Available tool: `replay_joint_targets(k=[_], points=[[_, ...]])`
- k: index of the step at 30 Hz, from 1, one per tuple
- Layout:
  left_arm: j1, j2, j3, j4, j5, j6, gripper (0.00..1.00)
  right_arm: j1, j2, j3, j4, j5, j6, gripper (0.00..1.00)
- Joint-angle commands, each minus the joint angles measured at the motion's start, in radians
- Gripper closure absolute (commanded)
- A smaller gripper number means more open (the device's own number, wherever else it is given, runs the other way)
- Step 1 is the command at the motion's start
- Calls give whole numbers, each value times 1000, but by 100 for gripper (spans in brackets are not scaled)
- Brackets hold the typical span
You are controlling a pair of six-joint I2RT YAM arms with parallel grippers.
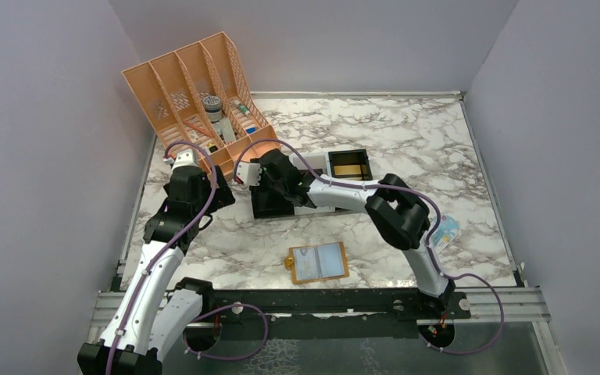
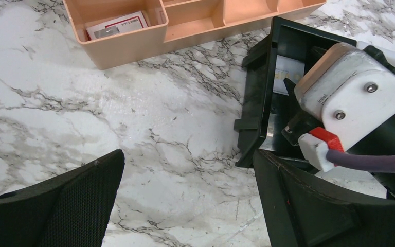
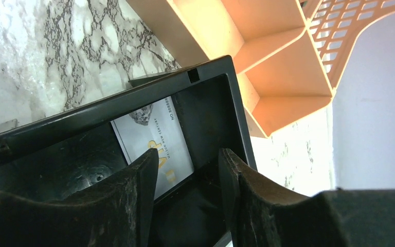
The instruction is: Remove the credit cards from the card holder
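The card holder (image 1: 318, 262) lies open on the marble near the front edge, tan with pale blue-grey inner panels; I cannot tell whether cards sit in it. A pale credit card (image 3: 151, 141) with gold lettering lies flat on the floor of a black bin (image 3: 213, 110), and it also shows in the left wrist view as the card (image 2: 288, 69). My right gripper (image 3: 187, 159) hangs inside that bin, open, with nothing between its fingers, just beside the card. My left gripper (image 2: 187, 157) stands wide open over bare marble, left of the bin (image 2: 259, 98).
An orange desk organizer (image 1: 195, 94) stands at the back left, its near compartments close to both grippers. A second black bin (image 1: 349, 164) with something tan inside sits behind the right arm. A clear-blue packet (image 1: 447, 230) lies at the right.
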Motion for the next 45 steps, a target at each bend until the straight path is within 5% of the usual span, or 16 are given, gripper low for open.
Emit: replay_joint_targets(k=[1, 9, 13, 16, 26, 45], points=[[6, 3, -10, -6, 1, 7, 1, -4, -94, -11, 38, 25, 139, 52], [5, 2, -11, -4, 8, 9, 1, -5, -404, -204, -116, -26, 834, 53], [6, 0, -13, -1, 16, 10, 1, -4, -527, -356, -269, -162, 1155, 53], [6, -1, -14, 1, 22, 10, 1, 5, -615, -522, -235, -260, 1298, 55], [6, 0, -20, 7, 41, 11, 1, 180, -746, -694, -409, 79, 1510, 58], [6, 16, -22, 10, 41, 12, 1, 252, -576, -657, -374, 29, 1503, 60]])
